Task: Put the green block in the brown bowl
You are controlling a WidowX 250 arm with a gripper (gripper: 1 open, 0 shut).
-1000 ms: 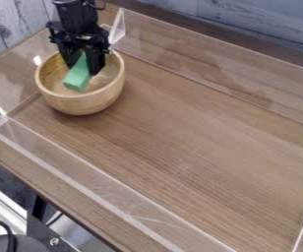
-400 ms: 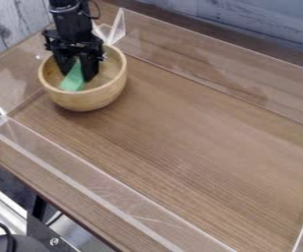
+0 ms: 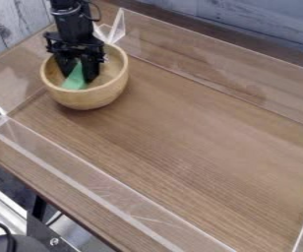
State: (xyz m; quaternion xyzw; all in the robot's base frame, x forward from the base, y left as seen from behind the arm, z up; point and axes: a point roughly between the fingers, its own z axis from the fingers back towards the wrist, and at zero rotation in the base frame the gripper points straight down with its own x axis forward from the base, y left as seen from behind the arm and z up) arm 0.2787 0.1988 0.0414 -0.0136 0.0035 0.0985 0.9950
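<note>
the gripper (image 3: 77,70) hangs straight down inside the bowl (image 3: 101,94), jaws clamped across the block (image 3: 74,79) — its low end in the bowl. the block looks light, stiff, matte — best pinched across its narrow sides.

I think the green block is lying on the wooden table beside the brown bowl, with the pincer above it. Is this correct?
Not quite. The green block is not on the table beside the brown bowl; the camera view shows it inside the bowl. The pincer is above it, reaching down into the bowl.
</note>
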